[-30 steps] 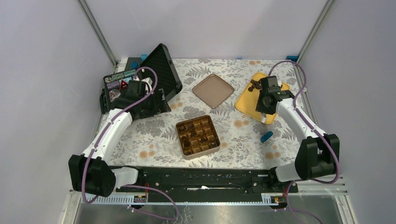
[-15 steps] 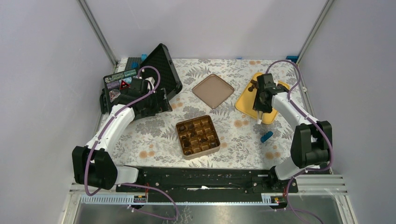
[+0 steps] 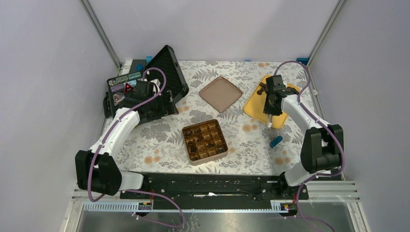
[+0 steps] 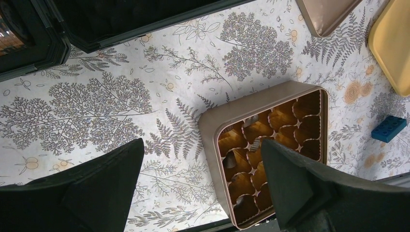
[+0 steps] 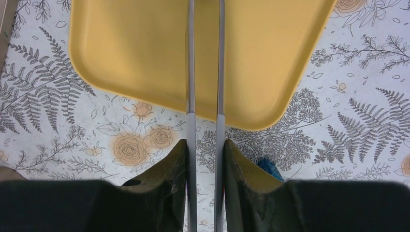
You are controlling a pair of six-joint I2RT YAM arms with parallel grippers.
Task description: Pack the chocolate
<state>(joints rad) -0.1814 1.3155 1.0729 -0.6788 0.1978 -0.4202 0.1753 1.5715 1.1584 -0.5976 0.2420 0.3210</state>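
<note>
Against 1 s ago: the right arm has drawn its elbow in and its wrist has shifted a little left and back over the yellow tray (image 5: 135,58). The left arm's shoulder has turned, wrist barely displaced. Over the last half second, the right gripper has closed a little further.

Right gripper (image 5: 204,150): clamped on grey metal tongs (image 5: 189,72), blades near parallel with a narrow gap, reaching out over the tray. The tips run past the wrist view's edge, so contact cannot be told.

Chocolate (image 3: 261,89): a small cluster on the far part of the tray. More pieces sit in some compartments of the gold tin (image 3: 205,159).

Left gripper (image 4: 202,145): fingers wide apart, holding nothing, above the floral cloth near the black case (image 3: 167,75).

Brown lid (image 3: 221,94) lies flat beyond the tin. Blue block (image 3: 275,141) lies near the tray's near corner.
</note>
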